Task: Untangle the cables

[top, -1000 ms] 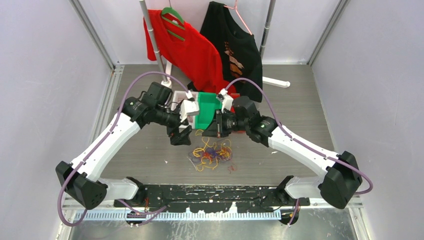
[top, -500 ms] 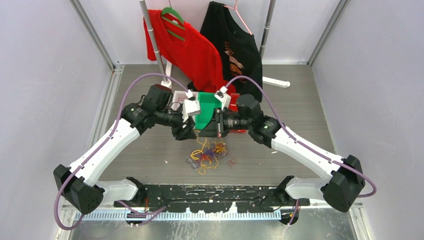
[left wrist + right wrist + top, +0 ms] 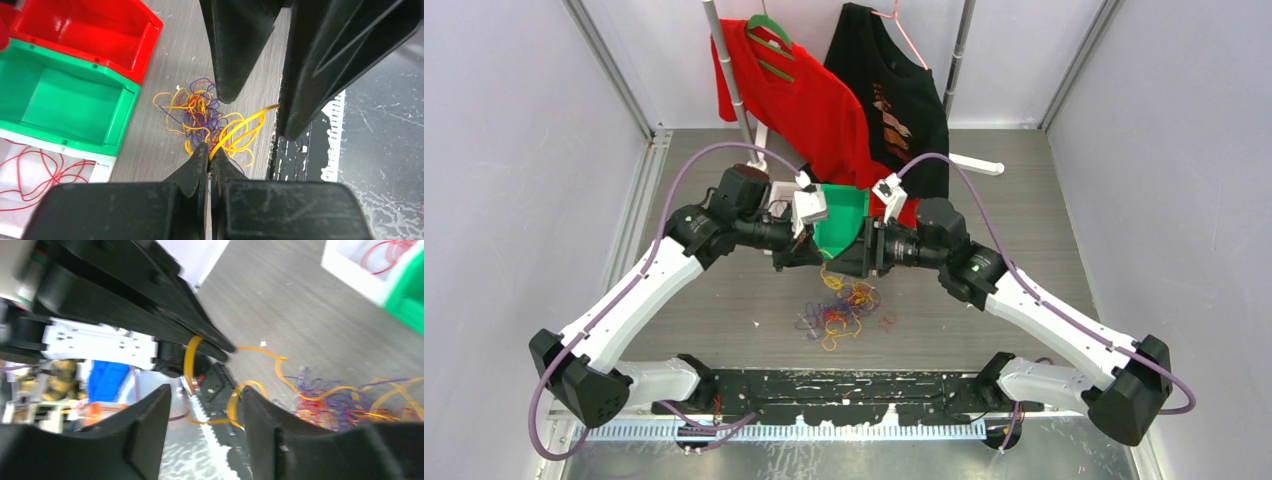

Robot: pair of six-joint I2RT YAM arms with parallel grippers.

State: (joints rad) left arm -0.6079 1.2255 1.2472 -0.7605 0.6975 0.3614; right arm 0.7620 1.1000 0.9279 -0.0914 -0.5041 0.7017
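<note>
While both arms are leaning in over the middle of the table, the left gripper is pinching a yellow cable right at its tips, jaws pressed together on the strand. That cable is looping out from the tips toward the right gripper, whose jaws are standing apart; the strand is running up to the edge of one right finger, and whether it is touching it I cannot tell. The two grippers are hanging tip to tip, very close, well above the surface. Under them and a little nearer, the rest of the cables are lying in one loose tangle on the table: yellow, red and dark purple curls, all wound through each other. Just beyond the tangle, on the far side, a green bin is sitting with a red bin touching its right wall and a white bin against its left. Red cables are lying inside the white one. At the far wall, a red shirt and a black shirt are hanging side by side.
</note>
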